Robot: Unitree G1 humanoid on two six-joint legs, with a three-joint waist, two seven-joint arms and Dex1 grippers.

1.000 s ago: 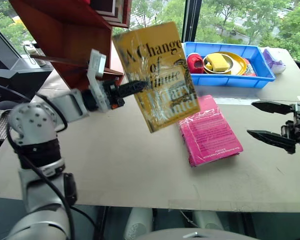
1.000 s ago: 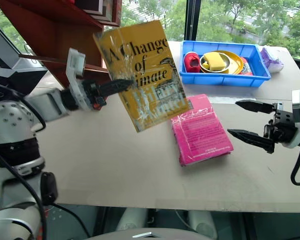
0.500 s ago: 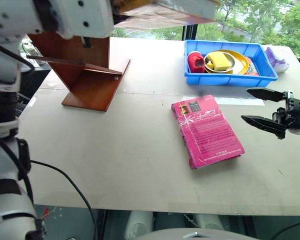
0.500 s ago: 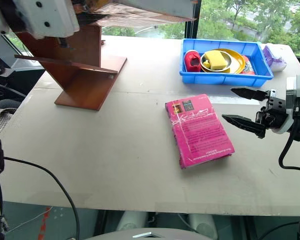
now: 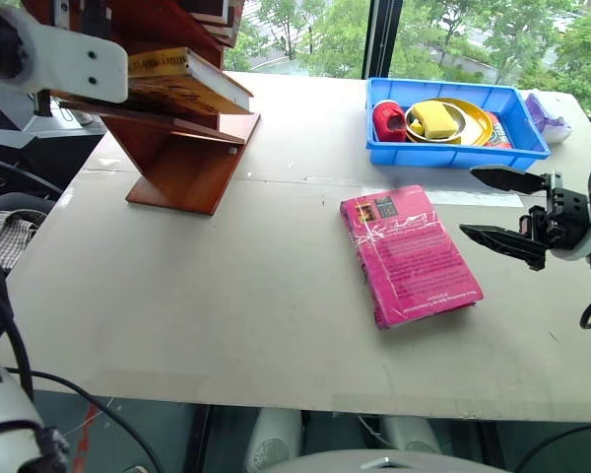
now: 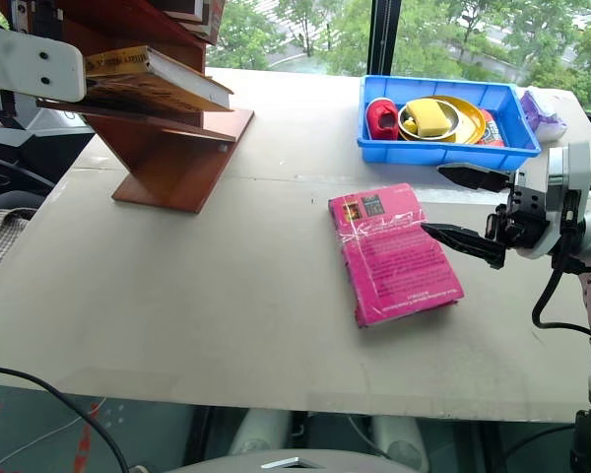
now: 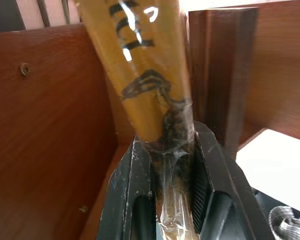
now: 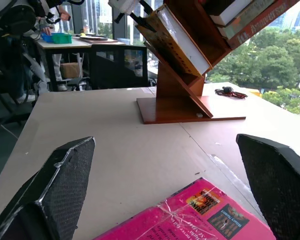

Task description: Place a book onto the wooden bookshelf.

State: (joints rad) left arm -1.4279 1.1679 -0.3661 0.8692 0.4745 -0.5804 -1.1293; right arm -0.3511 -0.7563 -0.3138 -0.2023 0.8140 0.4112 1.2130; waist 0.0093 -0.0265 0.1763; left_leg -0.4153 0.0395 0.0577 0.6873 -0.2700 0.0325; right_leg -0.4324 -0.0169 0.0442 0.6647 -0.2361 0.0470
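Note:
The yellow-gold book [image 5: 185, 85] lies flat on a slanted board of the reddish-brown wooden bookshelf [image 5: 182, 172] at the table's far left. My left gripper [image 7: 166, 144] is shut on the book's edge, inside the shelf, with its white wrist [image 5: 64, 61] reaching in from the left. The right wrist view shows the book [image 8: 179, 44] resting against the shelf board [image 8: 190, 95]. My right gripper [image 5: 492, 209] hovers open at the right, just right of the pink book, with nothing between its fingers.
A bright pink book [image 5: 410, 256] lies flat on the table's middle right. A blue plastic tray [image 5: 453, 158] at the back right holds a yellow bowl, a sponge and a red item. Other books stand higher up in the shelf [image 8: 240, 15].
My left arm has swung the yellow book from mid-air over the table up and left onto the shelf board. My right gripper has drifted a little left toward the pink book, still open.

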